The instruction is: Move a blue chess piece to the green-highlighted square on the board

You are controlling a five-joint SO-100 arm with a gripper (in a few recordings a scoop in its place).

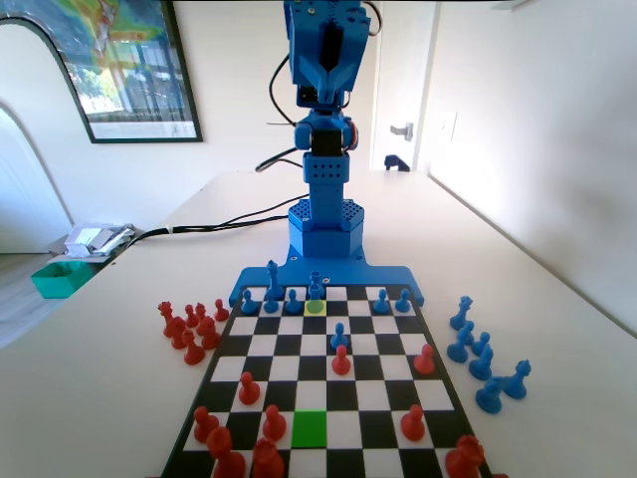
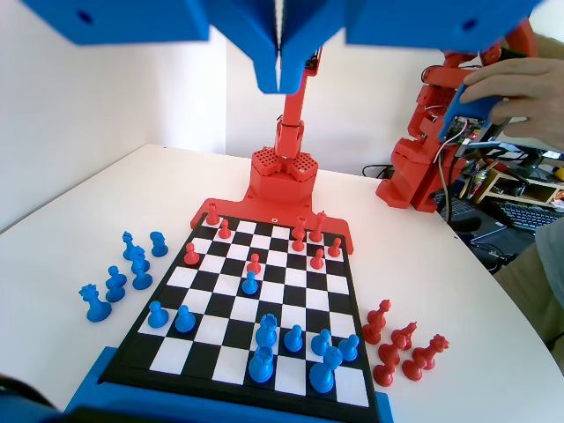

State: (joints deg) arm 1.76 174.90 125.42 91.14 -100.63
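Claw (image 2: pixel 278 66) hangs high, jaws pressed together, empty. Blue piece (image 1: pixel 316 287) sits on the yellow square at the board's (image 1: pixel 428 344) far edge: light, rigid, slick plastic; pinch it below the broad top.

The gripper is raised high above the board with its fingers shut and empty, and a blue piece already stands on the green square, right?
Not quite: in the fixed view the green-highlighted square is bare. The gripper is indeed raised above the board, fingers shut on nothing.
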